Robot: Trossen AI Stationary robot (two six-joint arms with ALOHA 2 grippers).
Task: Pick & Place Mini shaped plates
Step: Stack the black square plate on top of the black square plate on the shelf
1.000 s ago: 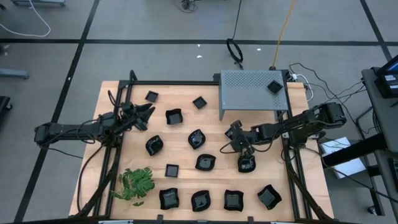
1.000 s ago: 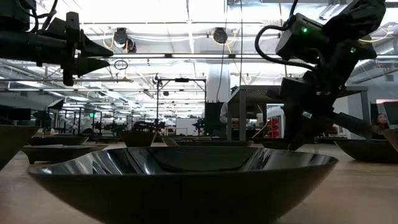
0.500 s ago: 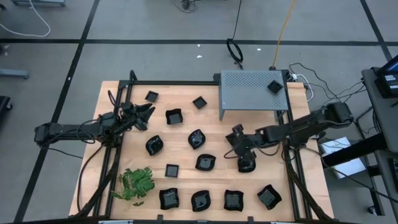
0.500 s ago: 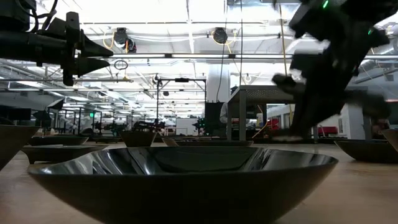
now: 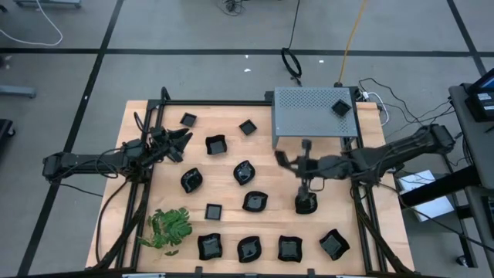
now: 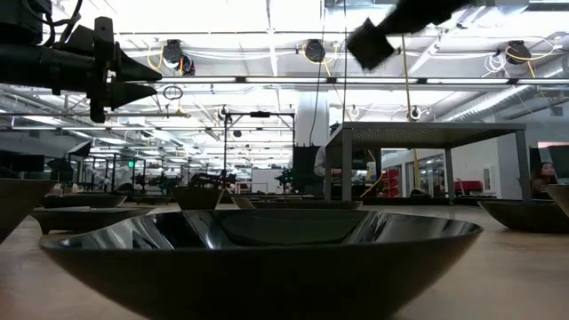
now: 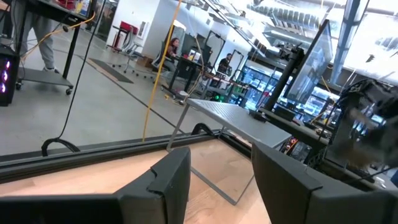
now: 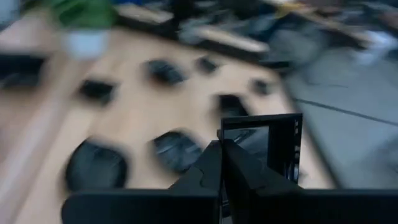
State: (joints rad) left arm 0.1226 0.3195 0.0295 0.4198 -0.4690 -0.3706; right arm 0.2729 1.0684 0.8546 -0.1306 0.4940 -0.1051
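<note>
The right hand (image 8: 222, 163), clamped on a small square plate (image 8: 264, 146), hangs above the counter (image 5: 270, 166). One plate (image 5: 340, 107) tops the perforated box (image 5: 309, 116) beyond it (others wait below); the left hand (image 7: 214, 180) gapes.

We see a light wood table (image 5: 228, 224) w/ dark rails along both sides. On it: approx. a dozen small black plates (image 5: 215, 144) scattered, four in a row along the near edge, a green leafy sprig (image 5: 168, 228) near the left front corner, and a grey perforated box (image 5: 309, 116) at the far right.
</note>
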